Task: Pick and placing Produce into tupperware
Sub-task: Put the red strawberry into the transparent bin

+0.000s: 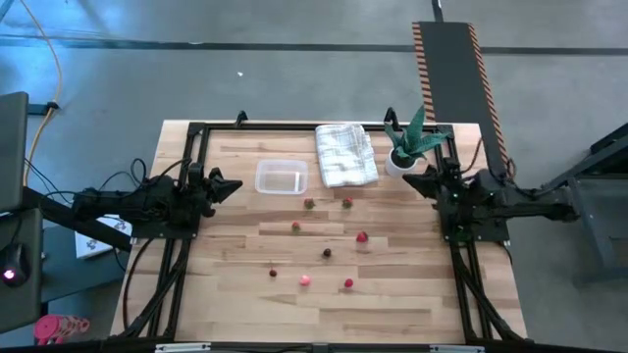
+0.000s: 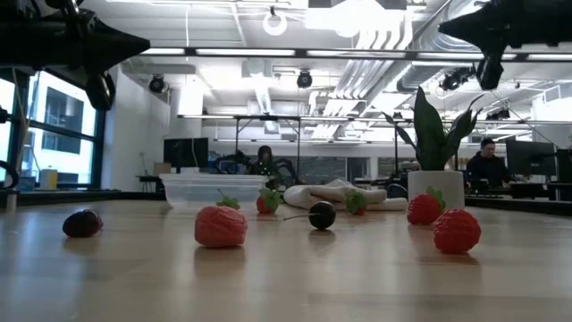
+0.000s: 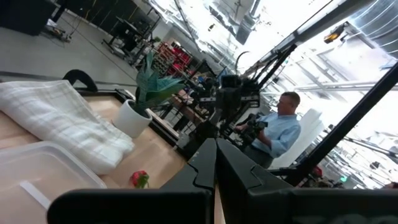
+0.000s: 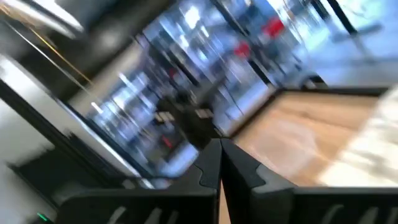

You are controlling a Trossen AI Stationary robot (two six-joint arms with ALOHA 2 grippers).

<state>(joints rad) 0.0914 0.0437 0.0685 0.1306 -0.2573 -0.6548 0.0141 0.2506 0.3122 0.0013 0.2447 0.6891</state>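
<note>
The produce lies loose on the wooden table: several small pieces, mostly red (image 1: 362, 236), one pink (image 1: 305, 279), a few dark (image 1: 327, 252). In the low view a red piece (image 2: 221, 225) and a dark one (image 2: 322, 215) rest on the boards. The clear tupperware (image 1: 282, 177) (image 2: 214, 190) stands open toward the far edge, with nothing in it that I can see. My left gripper (image 1: 234, 184) (image 3: 216, 163) hovers shut left of the tub. My right gripper (image 1: 410, 179) (image 4: 221, 163) hovers shut near the plant pot. Both are above the table and touch nothing.
A white folded towel (image 1: 345, 154) lies right of the tub at the far edge. A green plant in a white pot (image 1: 408, 149) stands beside my right gripper. A black frame (image 1: 196, 127) borders the table. A person (image 3: 280, 127) sits in the room beyond.
</note>
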